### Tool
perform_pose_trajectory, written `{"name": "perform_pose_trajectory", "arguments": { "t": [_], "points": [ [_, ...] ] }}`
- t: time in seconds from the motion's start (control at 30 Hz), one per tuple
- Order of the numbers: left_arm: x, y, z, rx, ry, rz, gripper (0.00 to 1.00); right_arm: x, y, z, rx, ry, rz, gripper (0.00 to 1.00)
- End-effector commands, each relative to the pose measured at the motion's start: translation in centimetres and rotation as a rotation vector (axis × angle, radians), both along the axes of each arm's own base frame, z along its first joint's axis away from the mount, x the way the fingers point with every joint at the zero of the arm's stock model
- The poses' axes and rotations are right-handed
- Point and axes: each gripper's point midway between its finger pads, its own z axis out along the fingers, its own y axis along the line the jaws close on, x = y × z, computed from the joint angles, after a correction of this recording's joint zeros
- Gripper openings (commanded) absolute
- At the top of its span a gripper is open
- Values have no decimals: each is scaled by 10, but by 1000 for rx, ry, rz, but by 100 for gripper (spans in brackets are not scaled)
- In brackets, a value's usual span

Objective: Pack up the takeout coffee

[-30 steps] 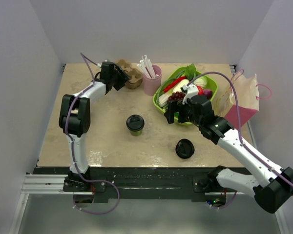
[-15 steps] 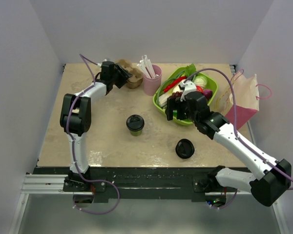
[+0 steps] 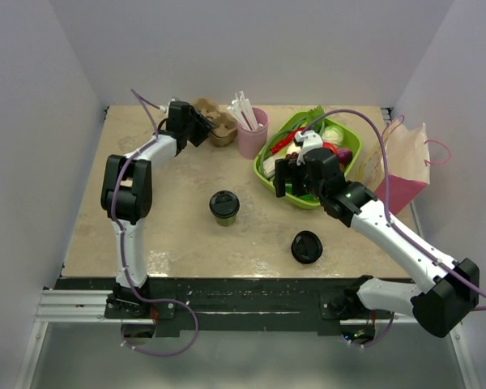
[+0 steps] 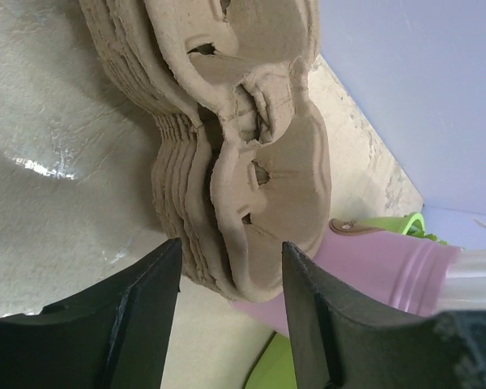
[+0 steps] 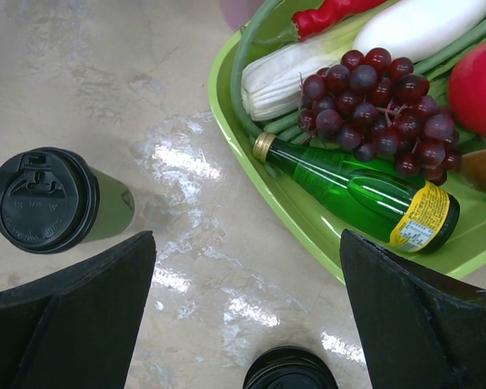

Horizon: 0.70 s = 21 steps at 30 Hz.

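Observation:
The takeout coffee [image 3: 224, 207], an olive-green cup with a black lid, stands upright mid-table; it also shows at the left of the right wrist view [image 5: 53, 200]. The pink bag [image 3: 405, 166] stands at the right edge. My right gripper [image 3: 292, 182] is open and empty, held above the table between the coffee and the green tray, with bare table between its fingers [image 5: 245, 237]. My left gripper [image 3: 201, 126] is open at the back, its fingers on either side of the near end of a brown cup-carrier stack [image 4: 251, 162].
A black lid [image 3: 306, 246] lies near the front, also in the right wrist view [image 5: 290, 371]. A green tray [image 3: 269, 174] holds grapes, a green bottle and vegetables. A pink cup of straws [image 3: 251, 134] stands beside the carrier stack [image 3: 219, 123].
My right gripper has moved a little toward the back and left, along the tray's near edge. The left arm has barely moved.

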Motion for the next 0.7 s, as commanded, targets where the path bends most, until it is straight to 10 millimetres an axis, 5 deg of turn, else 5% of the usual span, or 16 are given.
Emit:
{"name": "perform_pose_trajectory", "arguments": {
  "t": [0.0,0.33,0.67],
  "points": [
    [16,2,34,-59,-118,22,56,11,0,24,14,-64,-20,98],
    [17,14,23,16,-62,61,55,13,-1,22,13,-62,-34,98],
    [22,4,21,-1,-54,33,50,15,7,15,21,-39,-17,98]
  ]
}}
